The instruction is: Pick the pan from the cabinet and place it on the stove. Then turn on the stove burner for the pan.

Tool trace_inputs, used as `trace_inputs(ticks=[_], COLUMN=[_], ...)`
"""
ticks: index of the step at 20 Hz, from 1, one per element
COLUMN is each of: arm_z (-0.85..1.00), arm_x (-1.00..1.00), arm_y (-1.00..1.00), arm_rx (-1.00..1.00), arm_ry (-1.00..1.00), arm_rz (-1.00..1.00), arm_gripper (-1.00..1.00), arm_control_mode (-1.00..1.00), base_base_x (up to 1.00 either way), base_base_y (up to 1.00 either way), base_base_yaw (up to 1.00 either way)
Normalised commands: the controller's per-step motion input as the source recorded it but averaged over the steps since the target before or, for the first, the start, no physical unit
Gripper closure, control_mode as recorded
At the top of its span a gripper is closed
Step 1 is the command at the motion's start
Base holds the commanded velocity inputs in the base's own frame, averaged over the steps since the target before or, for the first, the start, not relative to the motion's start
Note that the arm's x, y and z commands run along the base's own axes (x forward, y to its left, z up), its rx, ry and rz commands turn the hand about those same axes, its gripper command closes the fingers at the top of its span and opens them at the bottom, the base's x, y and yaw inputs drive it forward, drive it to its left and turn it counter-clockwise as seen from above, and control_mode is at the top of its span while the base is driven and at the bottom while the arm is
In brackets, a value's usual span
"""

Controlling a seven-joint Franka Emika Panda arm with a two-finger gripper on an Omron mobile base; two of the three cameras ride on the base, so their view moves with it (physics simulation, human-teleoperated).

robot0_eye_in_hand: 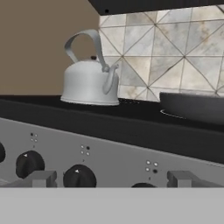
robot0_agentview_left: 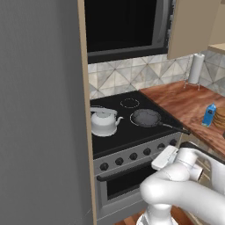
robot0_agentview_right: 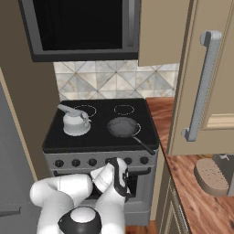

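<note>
The dark grey pan (robot0_agentview_left: 146, 117) (robot0_agentview_right: 122, 126) sits on the front right ring of the black stove (robot0_agentview_left: 127, 134) (robot0_agentview_right: 98, 137), its long handle pointing toward the counter. In the hand view the pan (robot0_eye_in_hand: 195, 107) shows edge-on at the right. My gripper (robot0_eye_in_hand: 111, 179) (robot0_agentview_right: 118, 168) is open and empty, held low and close in front of the stove's row of black knobs (robot0_eye_in_hand: 78, 176) (robot0_agentview_right: 92, 162). Two knobs lie between the fingertips (robot0_eye_in_hand: 42, 178). The tan cabinet door (robot0_agentview_right: 215, 77) with its silver bar handle stands open at the right.
A white kettle (robot0_agentview_left: 103, 123) (robot0_agentview_right: 75, 121) (robot0_eye_in_hand: 89, 81) stands on the stove's front left ring. A dark microwave (robot0_agentview_right: 82, 27) hangs above. On the wooden counter (robot0_agentview_left: 184, 103) are a paper towel roll (robot0_agentview_left: 196, 68) and a blue bottle (robot0_agentview_left: 209, 114). A grey fridge is at the left.
</note>
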Motion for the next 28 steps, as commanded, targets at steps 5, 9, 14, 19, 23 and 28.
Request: trace_inputs(ticks=[5, 9, 14, 19, 23, 28], arm_z=[-0.1, -0.06, -0.09, -0.13, -0.08, -0.04], arm_x=[0.14, 0.15, 0.04, 0.0, 0.06, 0.08], arm_y=[0.27, 0.15, 0.01, 0.0, 0.0, 0.0], arm_rx=[0.0, 0.0, 0.0, 0.0, 0.0, 0.0], arm_ry=[0.0, 0.0, 0.0, 0.0, 0.0, 0.0], arm_rz=[-0.03, 0.0, 0.0, 0.0, -0.01, -0.02], arm_gripper=[-1.0, -1.0, -1.0, -1.0, -1.0, -1.0], arm_control_mode=[-1.0, -1.0, -1.0, -1.0, -1.0, -1.0], base_base_x=[0.0, 0.0, 0.0, 0.0, 0.0, 0.0], base_base_y=[0.0, 0.0, 0.0, 0.0, 0.0, 0.0], base_base_yaw=[0.0, 0.0, 0.0, 0.0, 0.0, 0.0])
